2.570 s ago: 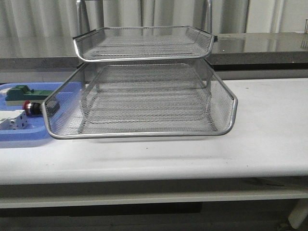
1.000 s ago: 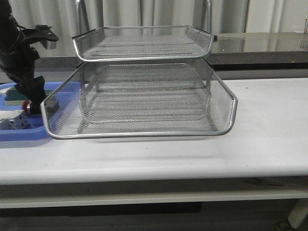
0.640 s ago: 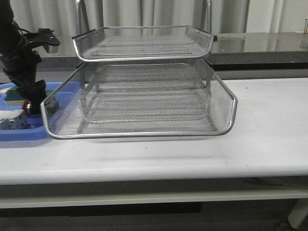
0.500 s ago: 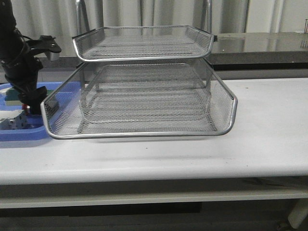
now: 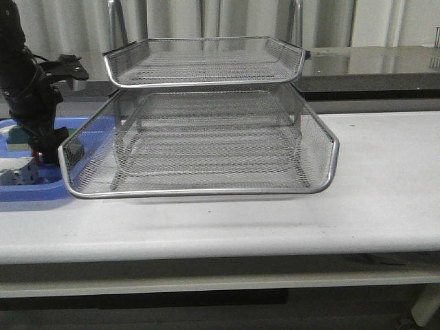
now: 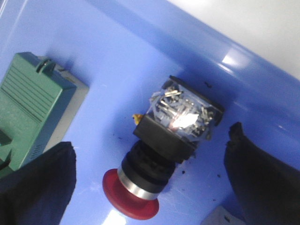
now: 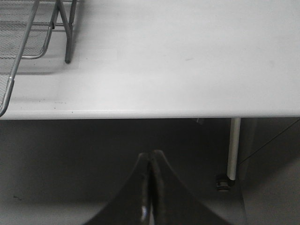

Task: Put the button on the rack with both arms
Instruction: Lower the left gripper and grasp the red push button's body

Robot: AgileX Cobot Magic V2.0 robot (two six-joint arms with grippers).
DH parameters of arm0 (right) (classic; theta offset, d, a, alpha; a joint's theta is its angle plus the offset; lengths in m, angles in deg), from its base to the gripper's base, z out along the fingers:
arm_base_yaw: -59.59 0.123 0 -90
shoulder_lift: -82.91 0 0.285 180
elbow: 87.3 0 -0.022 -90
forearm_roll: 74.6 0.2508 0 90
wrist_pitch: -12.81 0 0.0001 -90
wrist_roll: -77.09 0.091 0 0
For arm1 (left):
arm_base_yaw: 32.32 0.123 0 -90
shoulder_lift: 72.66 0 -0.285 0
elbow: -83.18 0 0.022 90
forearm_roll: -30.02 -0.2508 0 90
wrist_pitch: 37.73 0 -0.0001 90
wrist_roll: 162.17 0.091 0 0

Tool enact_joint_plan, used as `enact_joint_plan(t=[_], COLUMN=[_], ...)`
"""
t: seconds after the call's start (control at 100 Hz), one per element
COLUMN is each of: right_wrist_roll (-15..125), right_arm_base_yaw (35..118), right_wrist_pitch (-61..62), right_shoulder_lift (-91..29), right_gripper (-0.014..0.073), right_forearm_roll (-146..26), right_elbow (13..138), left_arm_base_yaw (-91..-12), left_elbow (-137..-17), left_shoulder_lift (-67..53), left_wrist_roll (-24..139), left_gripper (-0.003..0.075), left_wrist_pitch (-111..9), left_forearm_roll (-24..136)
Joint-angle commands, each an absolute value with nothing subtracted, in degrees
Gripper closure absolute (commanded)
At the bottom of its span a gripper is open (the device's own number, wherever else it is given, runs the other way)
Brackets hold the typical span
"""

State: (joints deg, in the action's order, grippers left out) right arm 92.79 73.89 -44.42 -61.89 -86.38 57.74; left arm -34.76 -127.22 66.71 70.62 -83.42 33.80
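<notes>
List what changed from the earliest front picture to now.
The left arm came into view and descended over the blue tray; its open left gripper now straddles the button, not gripping. The button, rack and green block stayed put.

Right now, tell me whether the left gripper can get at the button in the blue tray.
Probably yes. The left gripper hangs open right over the button, one finger on each side, with nothing between them. The green block lies clear to one side.
</notes>
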Motion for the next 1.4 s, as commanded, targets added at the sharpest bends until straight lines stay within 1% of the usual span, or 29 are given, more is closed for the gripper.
enact_joint_plan(t=[0.0,0.82,0.85,0.94,1.05,1.06,1.11,1.18,1.3,1.39], right_wrist_roll=[92.68,92.68,92.68,92.68,92.68,92.68,92.68,92.68,92.68,92.68], right_arm_base_yaw=[73.61,73.61,73.61,73.61,73.61,73.61,73.61,73.61,73.61,73.61], right_wrist_pitch=[-41.16,-41.16,-41.16,-41.16,-41.16,-41.16,-41.16,-41.16,-41.16,-41.16], right_shoulder_lift=[-61.55,-61.55,-61.55,-61.55,-61.55,-61.55,-61.55,-61.55,-61.55,-61.55], right_gripper=[0.0660,0.0660,0.0660,0.0660,0.0660,0.0660,0.0660,0.0660,0.0660,0.0660], right_forearm_roll=[-88.02,-88.02,-88.02,-88.02,-88.02,-88.02,-88.02,-88.02,-88.02,-88.02], right_elbow=[59.58,59.58,59.58,59.58,59.58,59.58,59.58,59.58,59.58,59.58], left_arm_base_yaw=[-35.07,-35.07,-35.07,-35.07,-35.07,-35.07,-35.07,-35.07,-35.07,-35.07], left_elbow=[-129.01,-129.01,-129.01,-129.01,-129.01,-129.01,-129.01,-129.01,-129.01,-129.01], left_shoulder_lift=[63.31,65.51,65.51,65.51,65.51,65.51,65.51,65.51,65.40,65.13], left_wrist_roll=[70.68,70.68,70.68,70.68,70.68,70.68,70.68,70.68,70.68,70.68], left_gripper=[0.0103,0.0108,0.0120,0.0209,0.0364,0.0364,0.0437,0.0519,0.0612,0.0643], left_wrist_pitch=[-81.06,-81.42,-81.42,-81.66,-81.78,-81.78,-81.78,-81.78,-81.78,-81.78], left_forearm_roll=[34.46,35.04,35.04,35.04,35.04,35.04,35.04,35.04,35.04,35.04])
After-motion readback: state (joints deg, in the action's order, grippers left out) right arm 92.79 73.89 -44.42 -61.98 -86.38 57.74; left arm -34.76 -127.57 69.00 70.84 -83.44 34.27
